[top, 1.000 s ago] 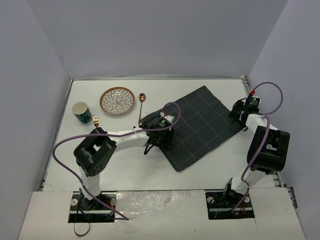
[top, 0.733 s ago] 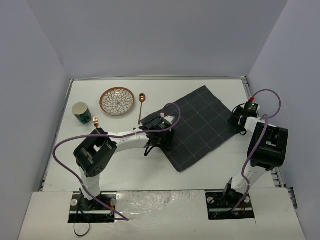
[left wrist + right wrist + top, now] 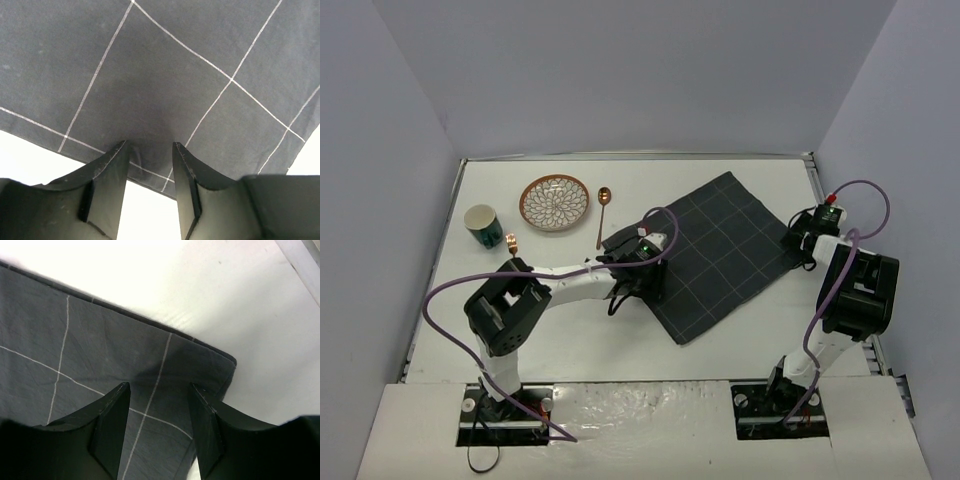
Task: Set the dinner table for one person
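Several pieces left of cloth [image 3: 720,250]: plate [image 3: 554,201], spoon [image 3: 602,213], cup [image 3: 481,225].

Far left: plate [image 3: 554,201], spoon [image 3: 603,212], cup [image 3: 482,224] and a small copper piece [image 3: 511,240] crowd together
Centre: cloth [image 3: 720,250] lies flat, left gripper [image 3: 150,150] low over its near-left edge, right gripper [image 3: 159,390] over its right corner
Near strip: bare dinner table [image 3: 745,330] between cloth and arm bases [image 3: 783,400]
Edges: walls [image 3: 620,80] on three sides
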`<state>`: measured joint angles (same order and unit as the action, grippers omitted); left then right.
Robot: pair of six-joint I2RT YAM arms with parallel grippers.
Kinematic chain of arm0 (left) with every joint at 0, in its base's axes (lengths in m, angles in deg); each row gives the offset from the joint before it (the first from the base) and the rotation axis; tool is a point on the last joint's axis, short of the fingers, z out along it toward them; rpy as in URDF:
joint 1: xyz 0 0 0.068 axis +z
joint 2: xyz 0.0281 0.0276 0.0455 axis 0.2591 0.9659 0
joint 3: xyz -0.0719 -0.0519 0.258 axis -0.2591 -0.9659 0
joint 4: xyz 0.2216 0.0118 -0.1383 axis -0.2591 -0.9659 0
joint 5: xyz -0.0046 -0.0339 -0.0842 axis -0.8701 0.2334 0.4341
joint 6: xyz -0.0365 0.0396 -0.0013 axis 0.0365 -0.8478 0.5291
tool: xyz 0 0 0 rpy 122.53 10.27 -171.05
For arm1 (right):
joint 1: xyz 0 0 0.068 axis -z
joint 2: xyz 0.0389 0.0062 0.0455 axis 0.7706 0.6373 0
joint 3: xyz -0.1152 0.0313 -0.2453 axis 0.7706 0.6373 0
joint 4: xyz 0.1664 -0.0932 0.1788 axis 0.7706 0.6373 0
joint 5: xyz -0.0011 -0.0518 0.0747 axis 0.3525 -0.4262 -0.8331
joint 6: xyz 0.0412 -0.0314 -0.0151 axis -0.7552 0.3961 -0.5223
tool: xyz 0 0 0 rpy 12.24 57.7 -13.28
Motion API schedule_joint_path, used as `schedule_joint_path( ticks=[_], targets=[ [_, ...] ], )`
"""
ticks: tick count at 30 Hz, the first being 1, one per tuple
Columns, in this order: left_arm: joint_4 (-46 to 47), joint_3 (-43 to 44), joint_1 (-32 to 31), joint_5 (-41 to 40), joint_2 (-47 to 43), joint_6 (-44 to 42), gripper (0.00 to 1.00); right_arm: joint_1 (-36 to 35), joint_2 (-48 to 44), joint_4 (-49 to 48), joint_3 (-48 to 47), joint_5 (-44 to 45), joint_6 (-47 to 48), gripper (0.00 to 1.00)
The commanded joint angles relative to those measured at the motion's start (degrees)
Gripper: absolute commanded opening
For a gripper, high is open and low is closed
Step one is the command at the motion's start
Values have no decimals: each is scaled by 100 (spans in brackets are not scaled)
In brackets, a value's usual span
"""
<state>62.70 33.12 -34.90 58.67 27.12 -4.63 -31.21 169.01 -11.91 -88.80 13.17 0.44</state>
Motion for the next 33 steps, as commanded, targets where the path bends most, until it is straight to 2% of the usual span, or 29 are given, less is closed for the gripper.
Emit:
schedule_joint_path(
  ticks=[1,3,7,9,14,16,18,20,23,27,33],
  targets=[
    [-711,354,-54,-37,-159,-41,43,26,-607,396,-300,178,10,51],
    [-790,722,-54,-1,-143,-111,50,15,-931,554,-468,176,36,54],
    [-1022,1545,-54,11,-86,-262,54,-33,-1554,784,-710,196,112,60],
    [-1236,2116,-46,-13,-104,-368,58,-46,-2009,912,-837,202,149,65],
    [-1595,2751,145,-407,-463,-500,69,-75,-2893,1041,-1105,-124,152,78],
    [-1551,2594,401,-664,-827,-297,77,-141,-3214,1029,-1127,-285,135,88],
    [-1360,2101,763,-819,-1300,-97,89,-211,-3519,982,-1073,-434,77,94],
    [-1143,1604,1324,-885,-1664,254,95,-240,-3738,867,-958,-595,-56,97],
    [-868,677,1919,-975,-2349,608,97,-298,-4226,443,-657,-867,-464,100],
    [-718,25,2558,-1249,-2804,946,97,-633,-4566,-5,-233,-1084,-791,100],
    [-50,-634,3502,-1239,-2840,1617,97,-1413,-4757,-164,123,-1330,-262,100]
  ],
)
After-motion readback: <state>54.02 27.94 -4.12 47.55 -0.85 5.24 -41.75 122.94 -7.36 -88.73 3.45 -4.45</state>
